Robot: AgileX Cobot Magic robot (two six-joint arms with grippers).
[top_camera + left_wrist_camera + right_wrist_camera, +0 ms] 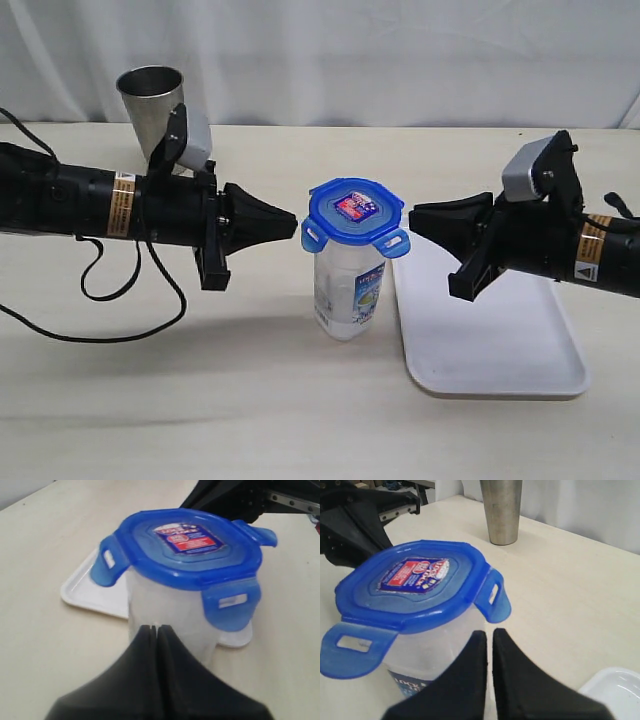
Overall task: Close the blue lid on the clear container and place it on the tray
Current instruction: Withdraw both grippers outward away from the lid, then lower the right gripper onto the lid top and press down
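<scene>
The clear container (348, 290) stands upright on the table just left of the tray (490, 340). On top of it rests the blue lid (354, 212), with flaps sticking outward. My left gripper (292, 217) is shut and empty, its tip a short gap left of the lid. From the right, my right gripper (414, 217) is shut and empty, its tip close to a lid flap. The left wrist view shows the lid (187, 547) on the container (170, 615) beyond the left gripper (156, 628). The right wrist view shows the lid (410, 582) beyond the right gripper (488, 634).
A tapered steel cup (152, 100) stands at the back left, behind my left arm; it is also in the right wrist view (501, 510). A black cable (120, 300) loops on the table under the left arm. A white curtain hangs behind the table.
</scene>
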